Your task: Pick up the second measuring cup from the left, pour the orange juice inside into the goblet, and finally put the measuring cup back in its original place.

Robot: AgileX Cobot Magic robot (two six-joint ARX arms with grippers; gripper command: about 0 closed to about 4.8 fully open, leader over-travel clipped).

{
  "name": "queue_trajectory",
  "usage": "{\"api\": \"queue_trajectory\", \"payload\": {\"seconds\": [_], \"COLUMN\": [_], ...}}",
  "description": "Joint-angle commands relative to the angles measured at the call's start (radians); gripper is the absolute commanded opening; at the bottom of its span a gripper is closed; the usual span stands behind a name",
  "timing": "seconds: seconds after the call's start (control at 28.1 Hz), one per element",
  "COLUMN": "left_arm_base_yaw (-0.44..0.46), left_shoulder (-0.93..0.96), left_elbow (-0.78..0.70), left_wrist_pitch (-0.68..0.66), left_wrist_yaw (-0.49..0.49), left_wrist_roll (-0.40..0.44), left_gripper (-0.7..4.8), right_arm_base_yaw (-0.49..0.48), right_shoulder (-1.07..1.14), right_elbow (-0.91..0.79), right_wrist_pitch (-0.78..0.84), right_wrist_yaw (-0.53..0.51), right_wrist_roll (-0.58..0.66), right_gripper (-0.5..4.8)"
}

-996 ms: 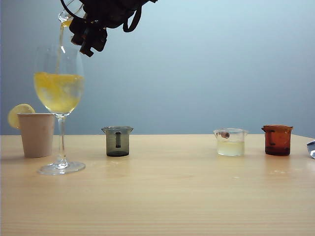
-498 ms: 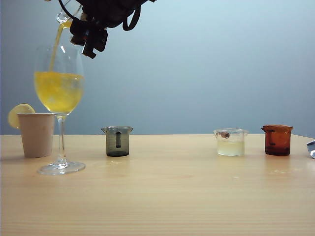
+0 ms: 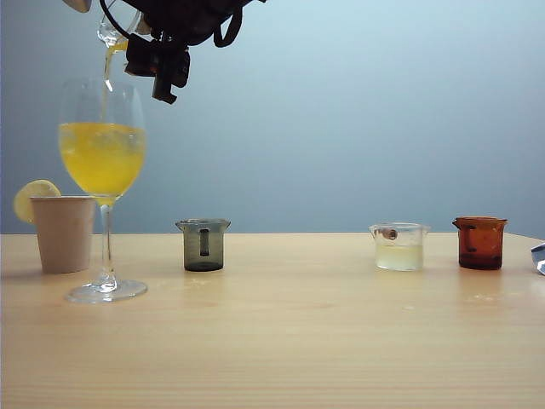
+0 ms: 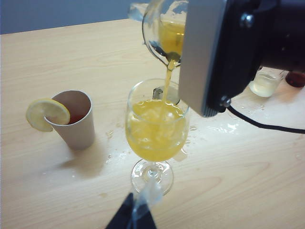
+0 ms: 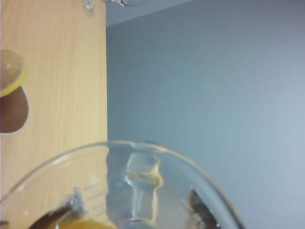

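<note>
The right gripper (image 3: 157, 64), at the upper left of the exterior view, has its jaws closed partway on the second measuring cup from the left (image 3: 115, 30), tipped steeply over the goblet (image 3: 102, 162). The left gripper (image 4: 135, 217) sits at the bottom edge of its wrist view, close to the goblet's foot; its jaws are shut on nothing.

A thin stream of orange juice (image 4: 167, 78) falls from the cup's lip into the bowl, which is already about half full. To finish well, the lip should stay centred over the rim and the tilt increase slowly until the last juice drains.

Behind, mid-frame, stand the grey-green cup (image 3: 203, 244) and, further right, the pale-liquid cup (image 3: 398, 247); the bare tabletop (image 3: 298, 256) between them looks like the return spot.
</note>
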Motion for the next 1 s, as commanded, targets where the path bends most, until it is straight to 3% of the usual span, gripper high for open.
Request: {"api": "queue_trajectory", "payload": {"seconds": [0.04,1.0], "left_arm_base_yaw": [0.0,0.0], "left_shoulder": [-0.001,-0.001], "left_elbow": [0.001,0.001], "left_wrist_pitch": [0.013,0.013], "left_wrist_yaw": [-0.003,-0.003], "left_wrist_roll": [0.001,0.001], "left_gripper": [-0.05,-0.05], "right_arm_base_yaw": [0.003,0.004], "right_shoulder": [-0.011,-0.011], "right_elbow": [0.008,0.008], "right_wrist_pitch": [0.032,0.059], "right_wrist_yaw": [0.002,-0.018], "right_wrist_roll": [-0.023,-0.25], "right_gripper": [1.93,1.93]}}
